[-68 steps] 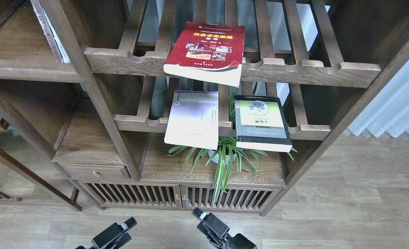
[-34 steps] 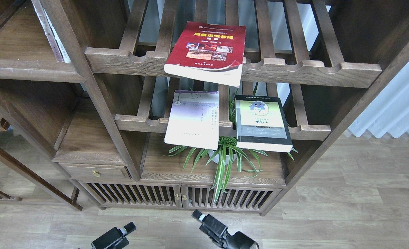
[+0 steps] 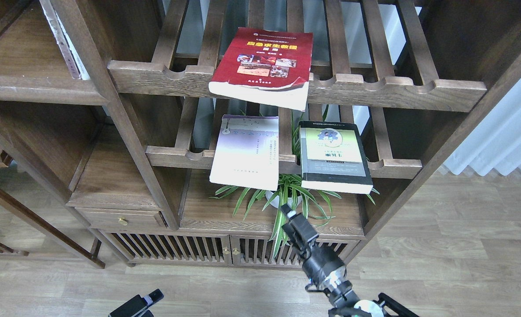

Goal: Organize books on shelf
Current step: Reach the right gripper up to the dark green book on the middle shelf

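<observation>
The dark red book (image 3: 260, 66) lies flat on the upper slatted rack, its front edge overhanging the rail. The pale lavender-white book (image 3: 245, 152) and the yellow-green and black book (image 3: 334, 156) lie side by side on the lower slatted rack, both overhanging. A solid flat shelf (image 3: 31, 83) with a straight front edge is at the upper left. My right gripper (image 3: 295, 221) is raised in front of the cabinet, below the two lower books and touching none; its fingers are too dark to tell apart. My left gripper (image 3: 148, 299) is low at the bottom edge.
A potted spider plant (image 3: 287, 202) stands on the solid board (image 3: 216, 215) under the racks, right behind my right gripper. A thin pale item (image 3: 64, 42) leans against the post at the upper left. Slatted cabinet doors (image 3: 177, 248) and a small drawer (image 3: 119, 219) are below.
My right arm has risen and moved right, from near the bottom edge up to the front of the plant. My left gripper has sunk lower toward the bottom edge. The books have not moved.
</observation>
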Motion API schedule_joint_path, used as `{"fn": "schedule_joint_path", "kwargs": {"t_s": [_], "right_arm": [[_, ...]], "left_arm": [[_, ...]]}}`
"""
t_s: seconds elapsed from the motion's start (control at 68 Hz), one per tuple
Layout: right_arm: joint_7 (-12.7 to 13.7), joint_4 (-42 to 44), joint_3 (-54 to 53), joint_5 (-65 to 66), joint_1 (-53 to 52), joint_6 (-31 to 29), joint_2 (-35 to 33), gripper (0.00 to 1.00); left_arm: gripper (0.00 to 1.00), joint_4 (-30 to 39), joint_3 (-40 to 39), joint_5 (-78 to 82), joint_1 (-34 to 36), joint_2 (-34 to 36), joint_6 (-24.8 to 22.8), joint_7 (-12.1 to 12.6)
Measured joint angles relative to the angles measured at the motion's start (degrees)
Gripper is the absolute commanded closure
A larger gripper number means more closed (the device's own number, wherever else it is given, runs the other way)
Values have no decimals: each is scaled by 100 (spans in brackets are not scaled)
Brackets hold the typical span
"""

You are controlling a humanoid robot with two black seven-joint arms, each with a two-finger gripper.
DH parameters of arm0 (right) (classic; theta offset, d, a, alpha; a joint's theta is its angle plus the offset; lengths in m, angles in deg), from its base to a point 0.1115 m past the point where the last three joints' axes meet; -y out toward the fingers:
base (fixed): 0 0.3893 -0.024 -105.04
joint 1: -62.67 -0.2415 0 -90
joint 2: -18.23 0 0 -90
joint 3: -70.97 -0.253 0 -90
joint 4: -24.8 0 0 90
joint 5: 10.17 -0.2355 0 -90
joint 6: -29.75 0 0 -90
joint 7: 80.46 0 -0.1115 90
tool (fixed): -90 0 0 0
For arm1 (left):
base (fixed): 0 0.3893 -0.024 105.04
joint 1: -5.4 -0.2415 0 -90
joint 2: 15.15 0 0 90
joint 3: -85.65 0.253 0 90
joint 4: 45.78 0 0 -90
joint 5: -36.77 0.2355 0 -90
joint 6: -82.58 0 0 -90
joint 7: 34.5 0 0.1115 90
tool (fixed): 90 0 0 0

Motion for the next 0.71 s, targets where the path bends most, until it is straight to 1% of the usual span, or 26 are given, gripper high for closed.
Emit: {"fn": "schedule_joint_path", "kwargs": {"t_s": [0.132,0.426,0.705], "right_arm": [[29,-345,98,73,95,0,1,0],[60,-633,229,151,226,0,0,1],[-18,-681,-389,10,217,0,0,1]], "left_arm": [[0,-85,-3,-13,0,4,0,-6],[0,-212,-11,-33,-33,12,0,-16],[0,-294,-87,-53,-35,14,0,-26]]}}
